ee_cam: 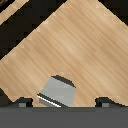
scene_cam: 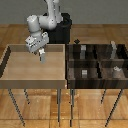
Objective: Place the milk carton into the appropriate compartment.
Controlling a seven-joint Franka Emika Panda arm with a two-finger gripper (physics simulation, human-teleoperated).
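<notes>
The milk carton [scene_cam: 42,57] is a small white-and-grey box in the light wooden tray [scene_cam: 15,75] on the exterior view's left, near the tray's far side. My gripper [scene_cam: 40,50] hangs right above it. In the wrist view the carton [ee_cam: 57,92] lies between my two dark fingertips [ee_cam: 22,103], turned at an angle to them, with a gap on each side. The gripper [ee_cam: 63,102] is open and nothing is in its grasp. The carton's lower part is hidden by the gripper body in the wrist view.
A dark divided bin [scene_cam: 68,64] stands on the exterior view's right, touching the tray, with small grey blocks [scene_cam: 84,73] in its compartments. The robot's black base [scene_cam: 62,31] stands behind both. Thin legs hold them above a wooden floor.
</notes>
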